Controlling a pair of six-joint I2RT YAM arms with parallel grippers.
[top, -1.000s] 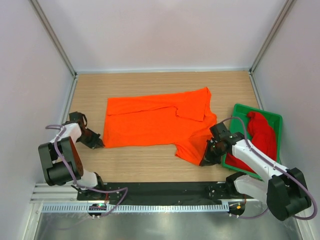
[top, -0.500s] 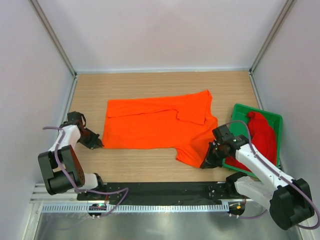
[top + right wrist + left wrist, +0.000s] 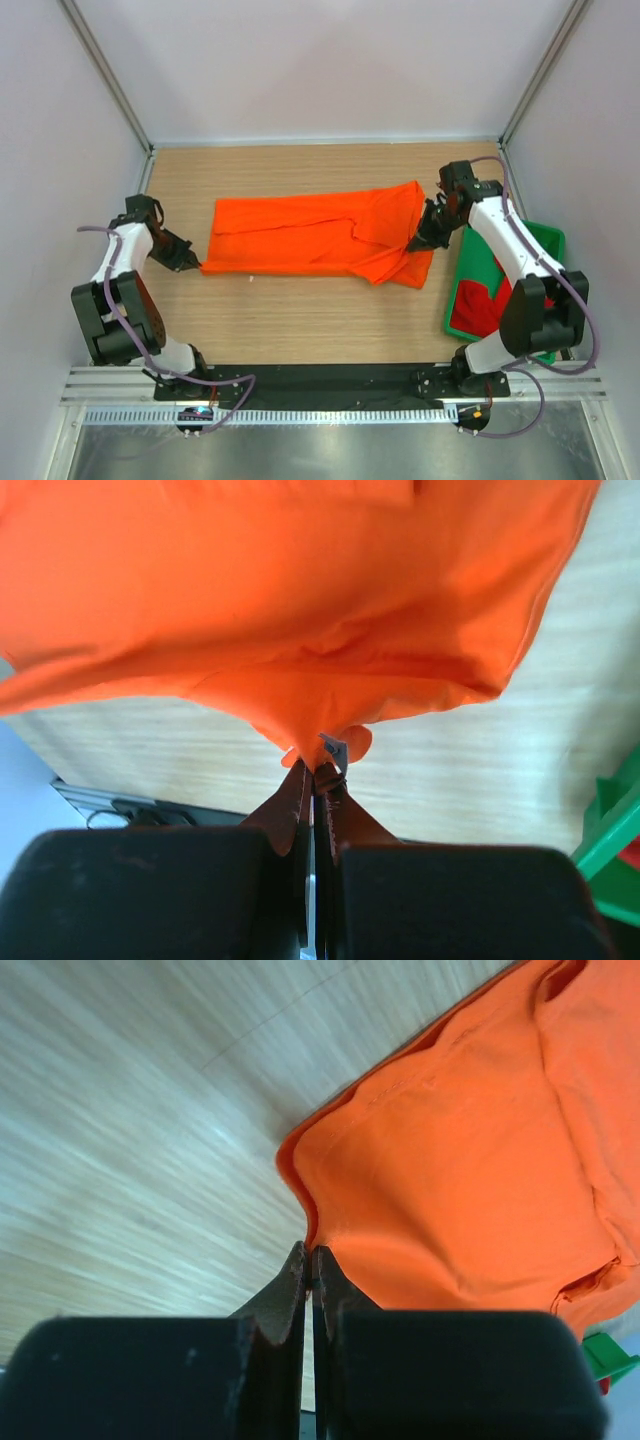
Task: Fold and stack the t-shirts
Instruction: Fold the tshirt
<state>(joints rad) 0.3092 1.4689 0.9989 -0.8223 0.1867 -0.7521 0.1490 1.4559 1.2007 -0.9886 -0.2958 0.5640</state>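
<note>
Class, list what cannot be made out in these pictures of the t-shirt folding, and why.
Red t-shirt: top view, largely covered by the right arm; folded or not, unclear.
Green tray: top view, arm crosses it; wrist views cut it at the edge.
Orange t-shirt, lower layers: every view, hidden under its own top fold.

Two arms (image 3: 505,240): white link shells, black joints, black bases. Lilac cable (image 3: 95,229) loops along each arm behind its pincer. Left pincer (image 3: 308,1260), right pincer (image 3: 312,775): thin dark brownish finger blades, tapered, blocky black body right behind them.
</note>
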